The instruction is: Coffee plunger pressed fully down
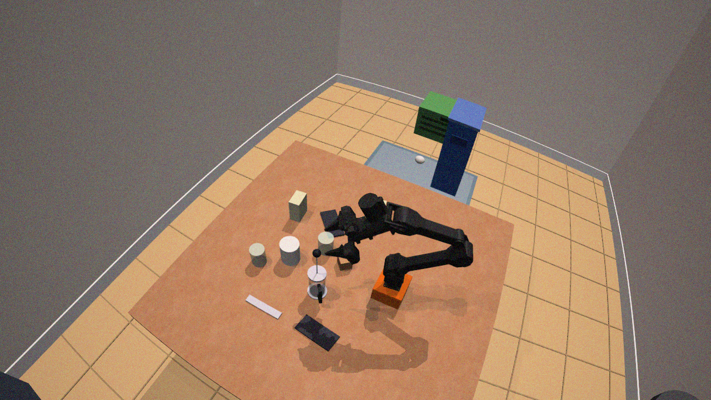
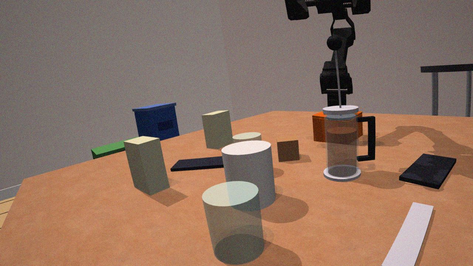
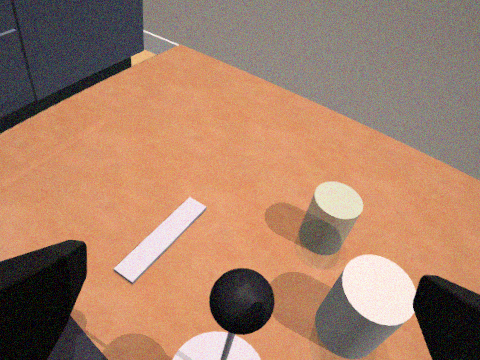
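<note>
The coffee press (image 1: 317, 284) (image 2: 342, 148) stands upright on the table, with a clear body, white lid and black handle. Its lid (image 3: 212, 350) also shows at the bottom of the wrist view. The black ball knob (image 1: 316, 253) (image 2: 334, 43) (image 3: 242, 301) sits on a thin rod, raised high above the lid. My gripper (image 1: 326, 240) (image 2: 329, 13) (image 3: 258, 276) is open and empty, on the arm's side of the knob. It hangs higher than the knob in the exterior view. The wrist view shows the knob between the two fingers in outline, with no contact visible.
A white cylinder (image 1: 289, 252) (image 2: 249, 175) (image 3: 375, 290) and translucent green cylinders (image 1: 257, 254) (image 2: 233, 221) (image 3: 332, 220) stand near the press. A brown block (image 1: 344, 264) (image 2: 288, 151), a dark slab (image 1: 317, 332) (image 2: 428, 170) and a white strip (image 1: 263, 306) (image 2: 409, 231) (image 3: 161, 240) lie around it.
</note>
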Motion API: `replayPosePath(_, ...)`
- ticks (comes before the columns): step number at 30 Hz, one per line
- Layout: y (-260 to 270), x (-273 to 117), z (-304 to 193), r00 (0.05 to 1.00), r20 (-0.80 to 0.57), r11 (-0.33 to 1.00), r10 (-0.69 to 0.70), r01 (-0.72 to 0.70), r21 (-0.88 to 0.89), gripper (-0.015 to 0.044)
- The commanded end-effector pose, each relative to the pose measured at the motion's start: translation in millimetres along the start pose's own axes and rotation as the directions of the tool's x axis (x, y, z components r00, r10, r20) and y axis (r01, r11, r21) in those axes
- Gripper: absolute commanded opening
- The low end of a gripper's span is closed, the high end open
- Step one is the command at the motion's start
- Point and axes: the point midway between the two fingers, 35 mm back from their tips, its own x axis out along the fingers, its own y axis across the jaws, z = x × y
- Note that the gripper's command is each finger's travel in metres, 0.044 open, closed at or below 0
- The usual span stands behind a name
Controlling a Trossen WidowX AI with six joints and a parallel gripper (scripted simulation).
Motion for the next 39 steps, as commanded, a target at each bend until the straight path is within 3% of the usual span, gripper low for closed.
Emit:
replayPosePath(1,-3.1,14.8,-34.0,1.000,-0.019,0.999,-0.025,0.025,0.034,0.0440)
replayPosePath(35,-2.2,58.4,-38.0,1.000,-0.015,0.999,-0.019,0.020,0.032,0.0440)
replayPosePath(39,-2.2,58.4,-38.0,1.000,-0.015,0.999,-0.019,0.020,0.032,0.0335)
